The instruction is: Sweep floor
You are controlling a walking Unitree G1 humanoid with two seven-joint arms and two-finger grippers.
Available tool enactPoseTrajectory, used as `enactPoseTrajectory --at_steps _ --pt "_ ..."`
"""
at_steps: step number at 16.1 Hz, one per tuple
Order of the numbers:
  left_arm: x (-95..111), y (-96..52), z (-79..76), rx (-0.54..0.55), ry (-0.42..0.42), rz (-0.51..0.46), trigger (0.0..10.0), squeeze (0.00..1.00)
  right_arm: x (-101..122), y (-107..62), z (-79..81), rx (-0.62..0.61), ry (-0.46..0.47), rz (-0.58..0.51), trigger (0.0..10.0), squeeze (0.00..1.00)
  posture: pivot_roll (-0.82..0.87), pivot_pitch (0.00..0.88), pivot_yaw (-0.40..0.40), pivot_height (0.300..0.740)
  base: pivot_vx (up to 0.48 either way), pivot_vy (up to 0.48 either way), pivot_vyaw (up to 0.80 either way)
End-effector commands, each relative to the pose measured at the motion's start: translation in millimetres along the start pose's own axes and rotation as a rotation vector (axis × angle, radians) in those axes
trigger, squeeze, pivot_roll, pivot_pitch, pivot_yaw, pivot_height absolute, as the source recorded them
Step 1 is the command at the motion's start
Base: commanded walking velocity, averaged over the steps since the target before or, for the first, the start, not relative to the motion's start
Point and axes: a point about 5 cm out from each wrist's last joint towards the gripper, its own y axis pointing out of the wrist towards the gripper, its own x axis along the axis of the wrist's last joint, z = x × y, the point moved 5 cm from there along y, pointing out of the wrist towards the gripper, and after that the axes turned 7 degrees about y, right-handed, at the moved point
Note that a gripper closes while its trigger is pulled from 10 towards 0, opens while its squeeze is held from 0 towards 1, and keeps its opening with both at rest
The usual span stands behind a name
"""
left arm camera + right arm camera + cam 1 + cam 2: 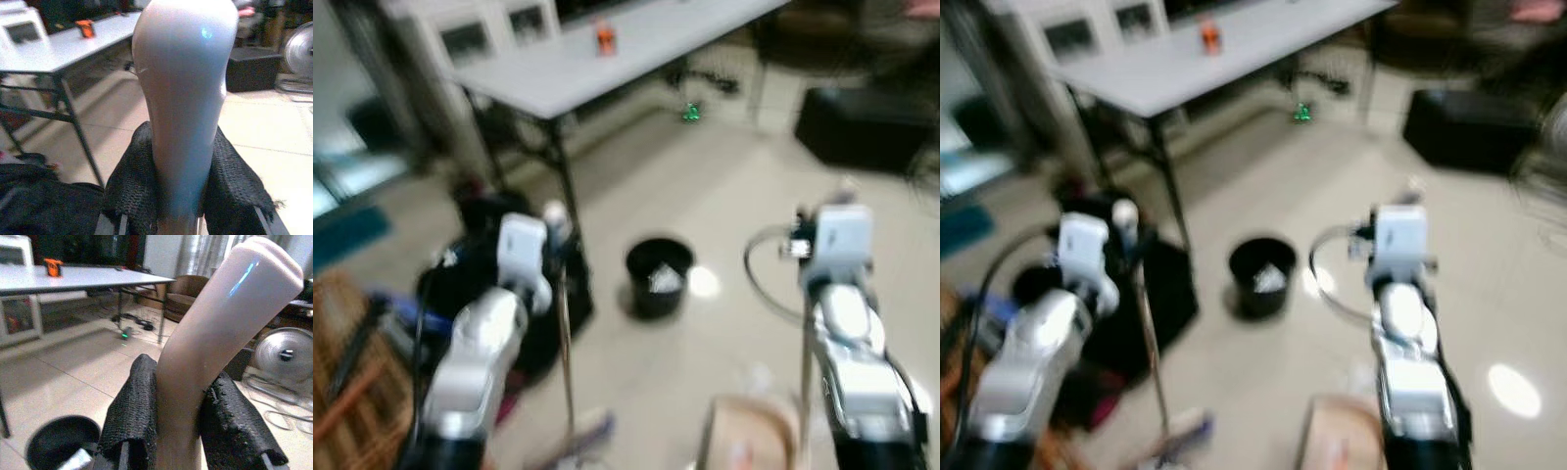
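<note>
Two smooth rounded handles (pixel 183 112) (mesh-padded fingers (pixel 131 416))

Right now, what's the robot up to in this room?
It stands on the tiled floor holding a tool in each gripper. The left gripper is shut on a pale handle, whose thin pole runs down to a broom head by its feet. The right gripper is shut on a second pale handle, above what looks like a dustpan. A small black bin with something crumpled inside stands ahead, beside a grey folding table. The head views are blurred.
</note>
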Motion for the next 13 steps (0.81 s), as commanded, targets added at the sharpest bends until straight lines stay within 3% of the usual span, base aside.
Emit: enactPoseTrajectory --at_steps 1,7,11,13 --pt "9 2.3 -0.8 -0.013 -0.001 -0.026 10.0 0.00 9 -0.2 -1.6 -0.010 0.001 -0.025 10.0 0.00 0.02 0.000 0.082 0.740 0.000 0.000 -0.80" --pt "20 7.3 6.1 0.049 0.043 -0.083 10.0 0.00 17 -2.7 -8.1 -0.040 -0.023 -0.045 10.0 0.00 0.01 0.000 0.088 0.740 0.000 0.000 -0.80" --pt "23 5.9 -1.6 0.023 0.046 -0.111 10.0 0.00 20 -6.5 -4.6 -0.044 -0.033 -0.058 10.0 0.00 0.01 0.000 0.087 0.740 0.000 0.000 -0.80" --pt "23 4.7 -1.1 0.030 0.041 -0.120 10.0 0.00 23 -7.4 -1.7 -0.036 -0.042 -0.066 10.0 0.00 0.01 0.000 0.078 0.740 0.292 0.000 -0.80"
